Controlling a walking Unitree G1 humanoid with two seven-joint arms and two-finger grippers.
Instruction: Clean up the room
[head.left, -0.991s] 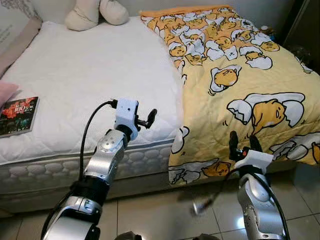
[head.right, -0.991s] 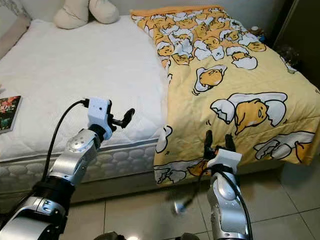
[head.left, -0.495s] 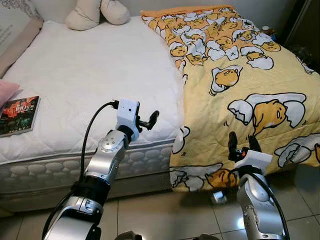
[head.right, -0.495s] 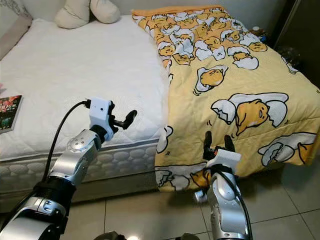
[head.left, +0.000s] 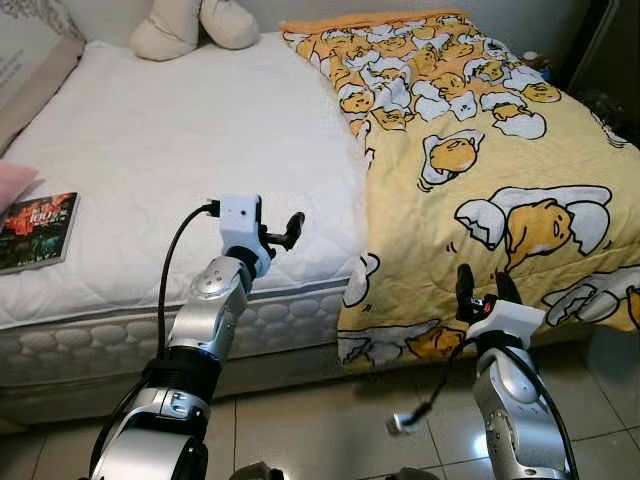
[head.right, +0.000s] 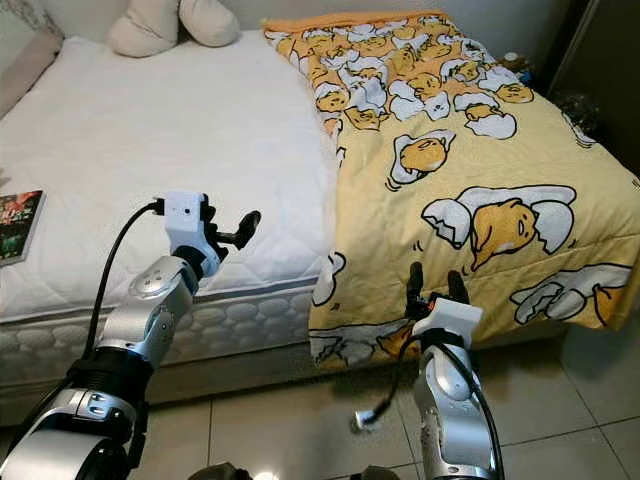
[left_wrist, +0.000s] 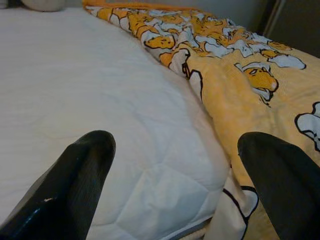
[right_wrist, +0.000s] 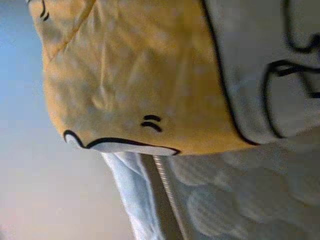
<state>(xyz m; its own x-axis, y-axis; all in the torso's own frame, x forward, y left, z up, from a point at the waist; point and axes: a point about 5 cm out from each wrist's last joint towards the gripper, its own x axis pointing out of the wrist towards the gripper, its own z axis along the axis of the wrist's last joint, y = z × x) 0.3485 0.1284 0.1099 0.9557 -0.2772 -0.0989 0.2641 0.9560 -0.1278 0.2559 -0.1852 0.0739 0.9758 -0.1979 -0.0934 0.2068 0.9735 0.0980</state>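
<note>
White quilted bed ahead, and a yellow egg-print blanket covers its right half, draping over the foot edge. A book lies near the bed's left edge, cream pillows at its head, tiled floor below.

Even indoor light; right wrist view blurred

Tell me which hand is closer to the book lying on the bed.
Left. The left hand hovers over the white mattress's front edge, on the same side as the book near its far left edge. The right hand is farther away, down by the yellow blanket's hanging edge.
</note>
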